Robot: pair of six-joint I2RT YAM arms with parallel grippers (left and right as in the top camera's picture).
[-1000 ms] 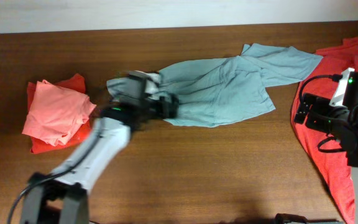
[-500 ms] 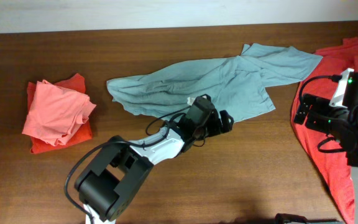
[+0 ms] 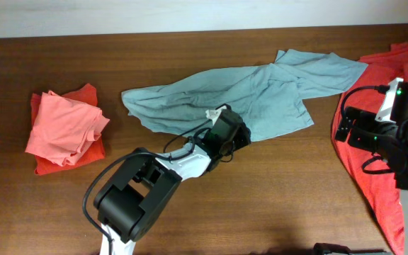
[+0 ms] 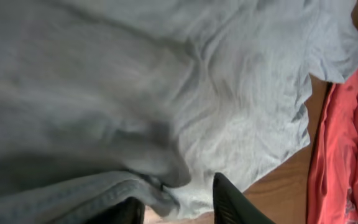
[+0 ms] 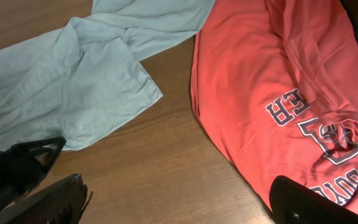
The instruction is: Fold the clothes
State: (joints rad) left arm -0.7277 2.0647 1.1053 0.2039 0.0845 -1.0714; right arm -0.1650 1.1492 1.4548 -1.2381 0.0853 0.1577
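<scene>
**Overhead.** The grey-blue shirt (image 3: 261,95) lies crumpled across the far middle of the wooden table (image 3: 275,205), one sleeve trailing far right. The left gripper (image 3: 227,134) sits at the shirt's near hem, about midway along it. A folded coral stack (image 3: 66,127) lies well apart at the left. A red shirt (image 3: 374,177) hangs off the right edge beneath the right arm. Judgement: the step in hand is taking hold of the near hem. The shirt is not flat, so it needs spreading before any crease is set.

**Left wrist.** Thin, soft jersey fills the view, wrinkled and with a doubled, stitched hem. The left gripper (image 4: 174,190) has its jaws apart, straddling a bunched lip of that hem; no firm pinch shows. Recommendation: close on both layers of the hem, not a single ply, then draw slowly so the limp cloth drags flat without rucking.

**Right wrist.** The right gripper (image 5: 176,186) is spread wide and holds nothing, hovering over bare wood between the two garments. The red shirt (image 5: 272,81) is smooth knit with dark printed lettering. The grey-blue shirt (image 5: 86,87) shows a ragged, wavy near edge. Judgement: the right arm could pin or lift the right-hand hem to keep tension even.
</scene>
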